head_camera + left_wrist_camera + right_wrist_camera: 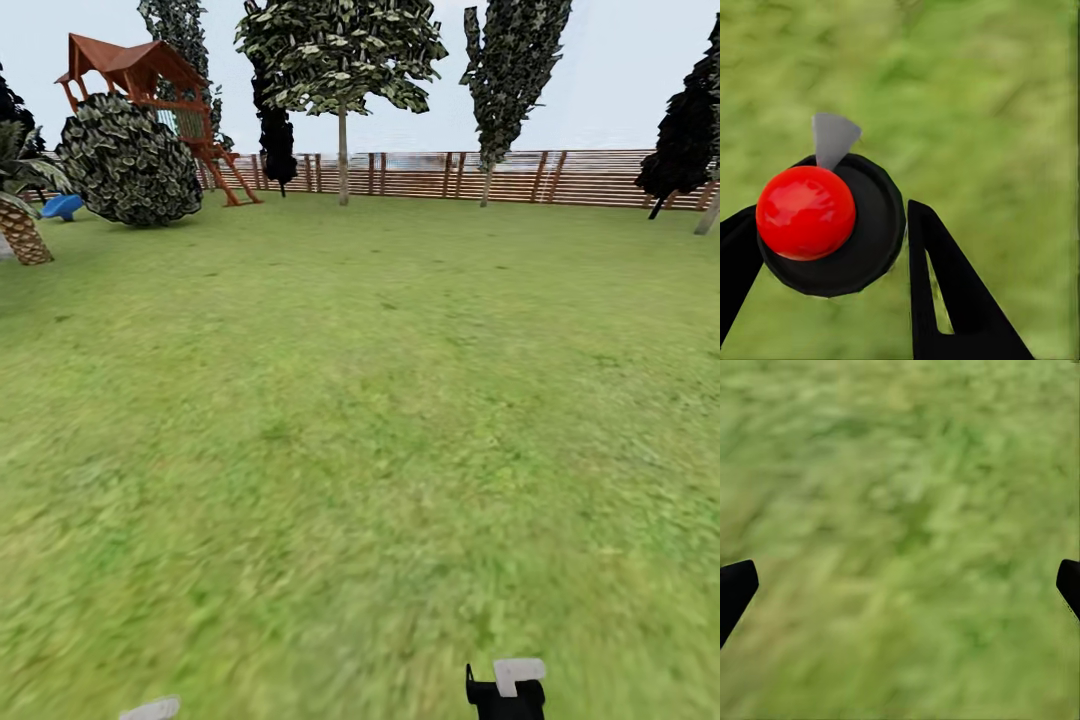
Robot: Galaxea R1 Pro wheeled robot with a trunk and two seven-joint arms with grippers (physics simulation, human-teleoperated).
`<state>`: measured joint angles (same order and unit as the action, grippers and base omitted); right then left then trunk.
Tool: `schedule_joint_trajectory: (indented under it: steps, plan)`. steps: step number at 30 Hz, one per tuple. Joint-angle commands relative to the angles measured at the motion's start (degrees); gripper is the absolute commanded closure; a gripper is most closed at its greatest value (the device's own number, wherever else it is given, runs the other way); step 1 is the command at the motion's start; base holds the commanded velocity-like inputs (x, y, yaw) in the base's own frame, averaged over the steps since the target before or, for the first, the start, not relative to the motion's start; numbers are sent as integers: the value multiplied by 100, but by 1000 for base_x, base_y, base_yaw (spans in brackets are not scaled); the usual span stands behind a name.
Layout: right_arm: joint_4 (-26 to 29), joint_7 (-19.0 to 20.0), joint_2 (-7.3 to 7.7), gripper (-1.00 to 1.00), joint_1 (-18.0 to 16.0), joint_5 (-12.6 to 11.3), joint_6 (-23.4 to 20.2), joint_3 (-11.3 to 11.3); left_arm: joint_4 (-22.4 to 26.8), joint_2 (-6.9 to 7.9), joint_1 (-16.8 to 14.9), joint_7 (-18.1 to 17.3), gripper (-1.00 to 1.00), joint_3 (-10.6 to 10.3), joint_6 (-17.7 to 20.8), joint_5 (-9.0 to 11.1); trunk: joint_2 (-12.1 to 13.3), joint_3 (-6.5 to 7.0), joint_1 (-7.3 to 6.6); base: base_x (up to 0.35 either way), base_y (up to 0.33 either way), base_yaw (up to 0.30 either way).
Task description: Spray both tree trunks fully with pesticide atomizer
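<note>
Green grass (pixel 360 430) covers the floor of the garden, running back to a brown slatted wooden fence (pixel 520 175) along the far edge. In the head view, one tree (pixel 342 60) with a straight bare grey trunk (pixel 343 160) and a leafy crown stands near the fence at centre. A second slim-trunked tree (pixel 510 60) stands to its right, also by the fence. Dark column-shaped trees (pixel 690 130) stand at the far right. A round bush (pixel 130 160) sits at the far left, in front of a red-brown wooden play tower (pixel 150 80), with the scaly trunk of a palm (pixel 22 232) at the left edge and a small blue object (pixel 62 207) beside the bush.

In the left wrist view, the left end effector (pixel 825 270) has its two black fingers (pixel 945 292) on either side of the atomizer (pixel 832 221), a black round body with a glossy red dome on top and a small grey wedge-shaped nozzle pointing away over the grass. The fingers stand close against its sides, so the atomizer is held above the lawn. No label or writing can be read on it.

In the right wrist view, the right end effector (pixel 900 589) is spread wide, its black fingertips (pixel 733 589) just showing at the two edges, with blurred grass between them and nothing held. A black and white part of the right arm (pixel 507 688) shows at the bottom of the head view.
</note>
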<state>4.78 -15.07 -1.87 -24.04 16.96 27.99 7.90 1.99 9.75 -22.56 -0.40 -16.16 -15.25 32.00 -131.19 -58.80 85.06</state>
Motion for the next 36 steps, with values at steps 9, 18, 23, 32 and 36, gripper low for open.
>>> schedule_joint_trajectory:
  steps: [9,18,23,32,36]
  plan:
    - [-12,-22,-3,-100,-4,63,6,45,2,0,-2,-4,100,-47,-18,52,-2,-5,3,340,0,0]
    - [-332,-22,2,-100,4,79,5,45,2,9,-2,-4,100,-50,-21,52,-2,-5,3,340,0,0]
    - [-338,-22,-6,-100,4,71,5,45,2,9,-2,-4,100,-51,-19,52,-2,-5,3,340,0,0]
    - [-336,-22,-4,-100,4,67,5,47,-3,-5,-2,-4,100,-53,-14,52,-2,-5,3,340,0,0]
    - [-330,-23,30,-100,4,47,5,66,-5,-11,-2,-4,100,-51,-14,52,-2,-5,3,340,0,0]
